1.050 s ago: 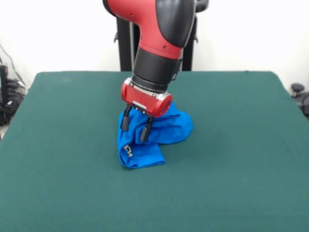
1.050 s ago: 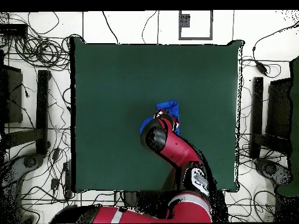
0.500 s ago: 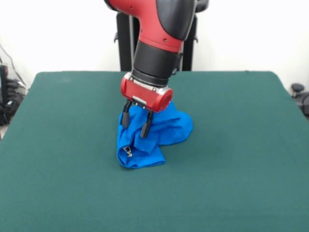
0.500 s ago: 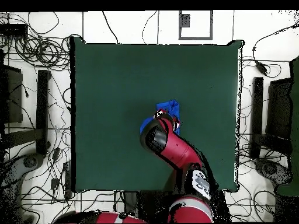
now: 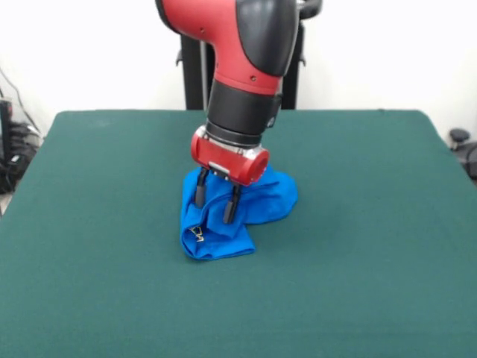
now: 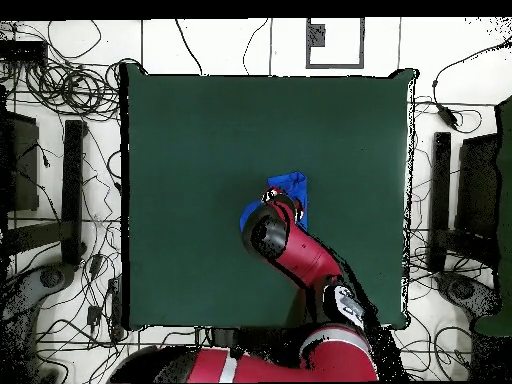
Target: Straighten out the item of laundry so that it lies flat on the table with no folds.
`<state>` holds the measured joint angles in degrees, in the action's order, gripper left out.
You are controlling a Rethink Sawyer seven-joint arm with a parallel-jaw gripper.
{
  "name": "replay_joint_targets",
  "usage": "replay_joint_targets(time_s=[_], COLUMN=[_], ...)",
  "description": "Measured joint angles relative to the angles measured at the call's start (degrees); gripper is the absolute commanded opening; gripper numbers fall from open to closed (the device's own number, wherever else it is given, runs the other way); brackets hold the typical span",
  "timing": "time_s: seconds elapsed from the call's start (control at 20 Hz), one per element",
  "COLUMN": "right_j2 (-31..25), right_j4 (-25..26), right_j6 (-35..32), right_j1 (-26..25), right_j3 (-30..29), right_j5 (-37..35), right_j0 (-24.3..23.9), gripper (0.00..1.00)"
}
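My gripper (image 5: 216, 206) stands with its two dark fingers (image 5: 200, 195) moderately spread, nothing clamped between them. The tips are down among the upper folds of the shirt (image 5: 253, 203); I cannot tell whether they touch cloth or sit just in front of it.

The shirt lies bunched near the middle of the table (image 5: 358, 261), somewhat toward the far edge in the front view and well clear of every corner. It is doubled over itself: one lobe runs toward the near edge, showing a scrap of white print, and another bulges to the side. From overhead blue cloth (image 6: 293, 184) shows past the arm (image 6: 290, 248) on two sides.

Judgement: the step in hand is taking hold of a fold so the bundle can be opened out. To do it well I would:
- close on a single top layer, not the whole stack;
- confirm the pinch before lifting;
- lift only enough to free the fold;
- draw outward toward open felt, low and slow.

Risk: gripping two layers would drag the bundle unopened.
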<state>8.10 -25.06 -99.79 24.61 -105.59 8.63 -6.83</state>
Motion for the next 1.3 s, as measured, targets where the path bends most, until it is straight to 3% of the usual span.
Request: replay_joint_targets(time_s=[0.35, 0.4, 1.3], right_j2=[-1.7, -1.7, -2.3], right_j4=[0.2, 0.2, 0.4], right_j6=[0.0, 0.0, 0.0], right_j1=[-0.7, -0.7, -0.5], right_j3=[0.0, 0.0, -0.1], right_j5=[0.8, 0.8, 0.8], right_j0=[-0.3, -0.3, -1.3], gripper=[1.00, 0.00, 0.00])
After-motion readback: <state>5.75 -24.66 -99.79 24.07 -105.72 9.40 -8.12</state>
